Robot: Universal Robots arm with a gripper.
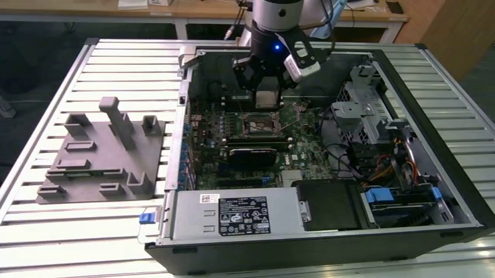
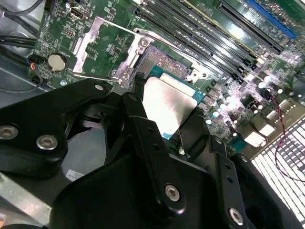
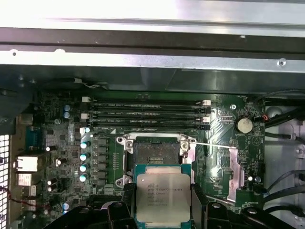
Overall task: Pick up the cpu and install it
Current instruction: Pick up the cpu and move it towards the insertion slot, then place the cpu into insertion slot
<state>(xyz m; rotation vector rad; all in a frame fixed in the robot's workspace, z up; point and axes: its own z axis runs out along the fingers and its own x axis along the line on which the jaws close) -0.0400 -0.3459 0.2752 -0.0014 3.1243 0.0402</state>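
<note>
My gripper [image 3: 163,202] is shut on the cpu [image 3: 163,194], a small flat square chip with a pale silvery top and a green rim. Black fingers [image 3: 125,206] press on two opposite edges of it. In the second wrist view the cpu [image 2: 167,102] hangs just above and beside the open dark socket [image 2: 170,64]. That socket's metal frame [image 2: 108,47] is swung up and away. In the first wrist view the socket [image 3: 155,153] lies bare, right beyond the chip. The exterior view has the gripper [image 1: 266,97] low inside the computer case, just behind the socket [image 1: 260,123].
The open case [image 1: 464,191] lies on a slatted metal table [image 1: 116,63]. A large grey block with upright tabs [image 1: 97,153] sits at the exterior view's left. Memory slots [image 3: 145,114], capacitors [image 3: 85,155], a coin cell [image 3: 244,125], cables [image 1: 379,168] and a power supply [image 1: 232,214] surround the socket.
</note>
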